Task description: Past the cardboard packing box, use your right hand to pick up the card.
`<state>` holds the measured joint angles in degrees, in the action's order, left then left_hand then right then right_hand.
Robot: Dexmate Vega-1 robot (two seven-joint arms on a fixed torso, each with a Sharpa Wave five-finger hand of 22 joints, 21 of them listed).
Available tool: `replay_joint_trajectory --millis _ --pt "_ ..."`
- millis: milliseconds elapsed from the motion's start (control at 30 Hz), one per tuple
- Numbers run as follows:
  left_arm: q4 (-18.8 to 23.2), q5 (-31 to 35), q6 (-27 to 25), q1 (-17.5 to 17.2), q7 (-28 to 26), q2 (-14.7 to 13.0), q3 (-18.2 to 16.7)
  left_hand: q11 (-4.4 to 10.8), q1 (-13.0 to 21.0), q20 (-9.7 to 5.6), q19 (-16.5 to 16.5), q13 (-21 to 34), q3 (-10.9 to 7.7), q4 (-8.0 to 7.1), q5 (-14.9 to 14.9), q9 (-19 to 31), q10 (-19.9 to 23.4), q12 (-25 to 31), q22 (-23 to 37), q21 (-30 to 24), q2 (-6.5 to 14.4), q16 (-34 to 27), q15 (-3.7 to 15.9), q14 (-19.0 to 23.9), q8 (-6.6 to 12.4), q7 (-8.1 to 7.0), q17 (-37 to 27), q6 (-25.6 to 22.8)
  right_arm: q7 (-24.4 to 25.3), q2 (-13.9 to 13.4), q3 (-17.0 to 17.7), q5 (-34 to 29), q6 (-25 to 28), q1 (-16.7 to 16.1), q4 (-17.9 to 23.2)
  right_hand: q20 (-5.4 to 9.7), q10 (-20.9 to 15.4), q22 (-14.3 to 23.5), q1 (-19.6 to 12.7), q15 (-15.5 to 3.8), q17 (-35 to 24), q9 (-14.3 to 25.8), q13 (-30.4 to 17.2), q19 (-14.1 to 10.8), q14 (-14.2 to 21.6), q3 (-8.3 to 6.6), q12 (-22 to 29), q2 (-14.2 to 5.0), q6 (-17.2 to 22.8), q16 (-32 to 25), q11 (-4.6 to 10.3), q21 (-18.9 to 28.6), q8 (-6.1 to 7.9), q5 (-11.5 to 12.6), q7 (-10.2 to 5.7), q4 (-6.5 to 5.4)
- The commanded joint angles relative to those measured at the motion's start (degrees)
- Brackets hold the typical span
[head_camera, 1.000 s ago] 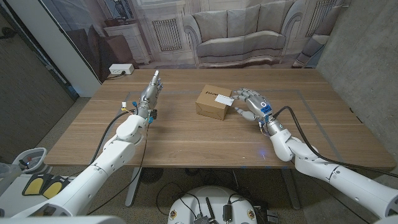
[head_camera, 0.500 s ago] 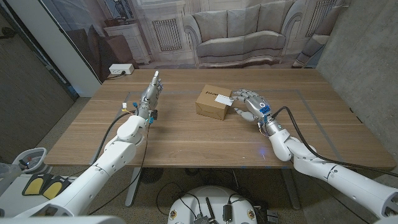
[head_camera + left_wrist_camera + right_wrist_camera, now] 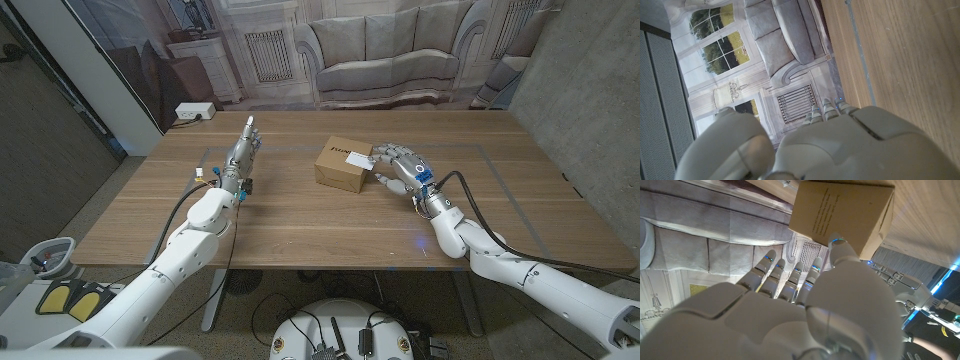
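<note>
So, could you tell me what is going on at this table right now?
A two-armed robot is working at a wooden table. Its right hand is up against the right side of a cardboard packing box, fingers at a white card that seems to lie on the box's top. Whether it has gripped the card cannot be told. The left hand stands apart to the left, fingers straight, holding nothing.

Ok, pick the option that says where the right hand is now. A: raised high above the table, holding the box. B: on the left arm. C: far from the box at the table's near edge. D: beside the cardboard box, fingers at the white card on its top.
D: in the head view the right hand sits at the cardboard box's right side, its fingers reaching the white card on top.
</note>
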<state>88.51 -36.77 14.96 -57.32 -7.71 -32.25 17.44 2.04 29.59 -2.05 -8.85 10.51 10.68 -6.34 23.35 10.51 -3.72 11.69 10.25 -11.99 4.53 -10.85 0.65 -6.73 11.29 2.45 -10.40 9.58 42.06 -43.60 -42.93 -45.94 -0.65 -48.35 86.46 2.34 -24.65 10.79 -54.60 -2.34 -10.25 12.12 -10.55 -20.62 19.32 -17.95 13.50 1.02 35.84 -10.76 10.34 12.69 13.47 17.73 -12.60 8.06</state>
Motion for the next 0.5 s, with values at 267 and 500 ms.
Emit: replay_joint_trajectory --millis 267,500 --pt "0.5 -1.0 0.5 -0.9 0.2 0.1 -0.7 0.06 0.4 -0.76 -0.4 0.2 0.62 0.13 0.4 0.2 -0.1 0.1 0.3 0.2 0.4 0.0 -0.29 -0.1 -0.09 0.00 -0.2 -0.1 1.0 1.3 -1.4 -0.1 -0.9 1.9 -2.6 4.92 -0.5 0.2 0.3 -5.23 -0.3 0.2 -0.2 -0.5 0.7 -0.09 0.0 -0.28 0.6 -0.1 0.18 0.4 -0.09 -0.1 -0.13 -0.44" --pt "0.7 -1.0 0.2 -0.9 0.0 0.0 -0.6 0.03 0.4 -0.77 -0.4 0.2 0.73 0.13 0.4 0.2 0.0 0.1 0.3 0.2 0.4 0.0 -0.24 -0.1 -0.11 -0.01 -0.2 0.0 1.4 1.8 -1.9 0.1 -1.0 2.5 -3.9 4.84 -0.7 0.2 0.5 -5.22 -0.3 0.2 -0.2 -0.6 0.8 0.00 0.0 -0.31 0.8 -0.1 0.13 0.4 -0.09 -0.1 -0.14 -0.53"
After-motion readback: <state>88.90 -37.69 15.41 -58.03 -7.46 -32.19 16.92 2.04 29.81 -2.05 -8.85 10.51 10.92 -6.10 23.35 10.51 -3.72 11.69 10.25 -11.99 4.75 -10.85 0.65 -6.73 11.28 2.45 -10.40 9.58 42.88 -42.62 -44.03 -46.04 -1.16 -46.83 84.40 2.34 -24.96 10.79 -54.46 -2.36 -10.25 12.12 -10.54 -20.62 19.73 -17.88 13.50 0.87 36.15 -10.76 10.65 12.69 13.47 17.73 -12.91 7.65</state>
